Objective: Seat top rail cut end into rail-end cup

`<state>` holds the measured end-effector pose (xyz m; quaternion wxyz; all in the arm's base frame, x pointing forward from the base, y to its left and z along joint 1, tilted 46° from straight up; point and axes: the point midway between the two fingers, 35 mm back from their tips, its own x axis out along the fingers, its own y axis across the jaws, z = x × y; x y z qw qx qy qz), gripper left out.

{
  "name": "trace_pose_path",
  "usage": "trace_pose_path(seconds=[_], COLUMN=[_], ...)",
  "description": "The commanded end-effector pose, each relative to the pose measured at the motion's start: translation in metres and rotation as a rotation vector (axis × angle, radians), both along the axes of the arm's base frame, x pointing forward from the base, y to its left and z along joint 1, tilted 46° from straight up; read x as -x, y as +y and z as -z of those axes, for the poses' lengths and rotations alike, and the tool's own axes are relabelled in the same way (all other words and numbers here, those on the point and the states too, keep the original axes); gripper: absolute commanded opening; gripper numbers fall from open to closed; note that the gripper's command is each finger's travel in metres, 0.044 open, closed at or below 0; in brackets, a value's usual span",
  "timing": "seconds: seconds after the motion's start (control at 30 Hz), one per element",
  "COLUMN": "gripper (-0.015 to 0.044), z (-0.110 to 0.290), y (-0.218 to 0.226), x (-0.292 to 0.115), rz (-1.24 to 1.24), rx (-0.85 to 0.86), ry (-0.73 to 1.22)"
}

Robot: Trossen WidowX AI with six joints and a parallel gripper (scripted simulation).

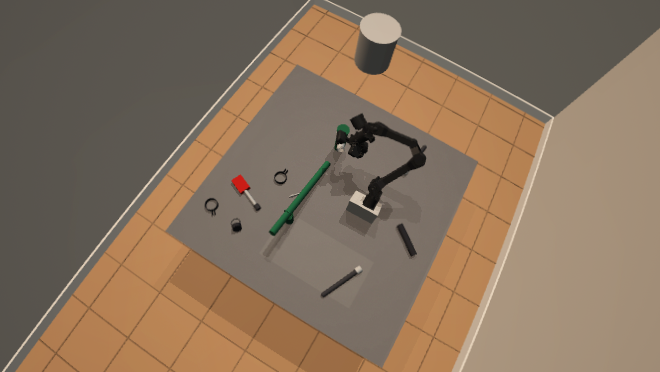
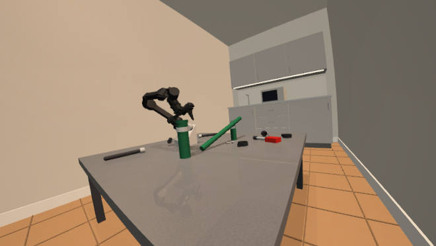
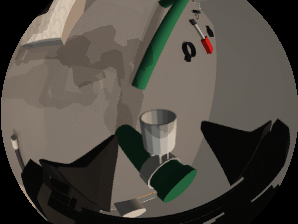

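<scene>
The big green post (image 1: 343, 129) (image 2: 184, 145) (image 3: 131, 145) stands upright. Its pale brace band (image 2: 181, 129) is up near the post cap (image 3: 180, 184). The pale rail-end cup (image 1: 340, 148) (image 2: 190, 127) (image 3: 159, 137) hangs on the band, its mouth open and empty. The green rail (image 1: 305, 192) (image 2: 219, 133) (image 3: 155, 55) passes through the loop cap on the small post (image 2: 234, 133) and slopes down towards the big post; its cut end is low by the table, apart from the cup. My gripper (image 3: 161, 132) is open and empty above the big post, its fingers on either side of the cup in the wrist view.
A red-headed tool (image 1: 240, 184) (image 2: 273, 139) (image 3: 207, 45), black clamp rings (image 1: 280, 177) (image 2: 242, 143) (image 3: 188, 51) and a small silver piece (image 2: 230, 142) lie beyond the rail. Dark bars (image 1: 406, 240) (image 2: 122, 155) lie around the arm's white base (image 1: 364, 207).
</scene>
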<state>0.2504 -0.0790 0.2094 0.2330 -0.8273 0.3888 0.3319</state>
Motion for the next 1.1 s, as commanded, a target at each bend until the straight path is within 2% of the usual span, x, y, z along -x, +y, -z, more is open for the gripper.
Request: trace_pose_path(seconds=[0.0, 1.0, 1.07], gripper=[0.044, 0.044, 0.0387], z=[0.007, 0.041, 0.041], y=[-0.003, -0.027, -0.027], x=[-0.004, -0.024, -0.024], rz=[-0.003, -0.004, -0.004], rx=[-0.002, 0.002, 0.002], ry=[0.007, 0.003, 0.003])
